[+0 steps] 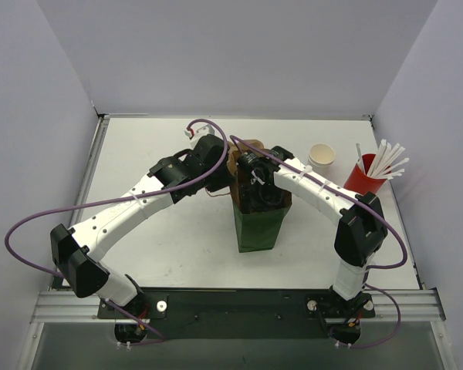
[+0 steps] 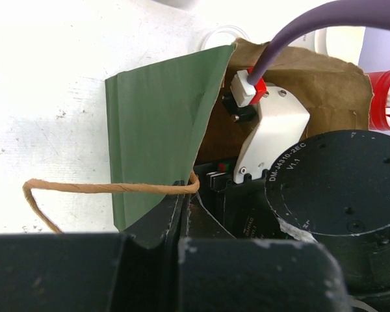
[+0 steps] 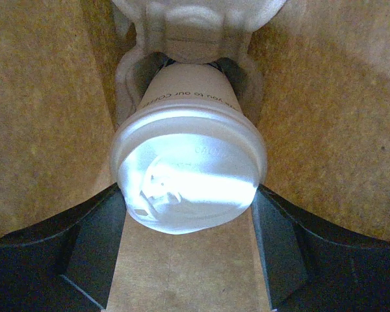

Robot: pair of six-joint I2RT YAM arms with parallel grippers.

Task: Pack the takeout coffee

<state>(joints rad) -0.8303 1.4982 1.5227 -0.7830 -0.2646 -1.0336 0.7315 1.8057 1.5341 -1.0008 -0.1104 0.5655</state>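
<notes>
Right gripper (image 3: 188,205) is down inside the green bag (image 1: 256,227), fingers clamped on both sides of the lidded cup (image 3: 185,175), which is seated in the pulp carrier (image 3: 188,26). Left gripper (image 2: 180,218) is clenched on the bag rim. The second cup (image 1: 322,154) stands unlidded near the table's (image 1: 177,254) far right. Risk: retracting unreleased would drag the cup out, and a rim slip would collapse the bag.

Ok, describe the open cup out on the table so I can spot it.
Find the green bag in the middle, then look behind it on the robot's right, toward the back wall. The paper cup stands beside the red cup of straws: white, lidless, tan inside.
</notes>
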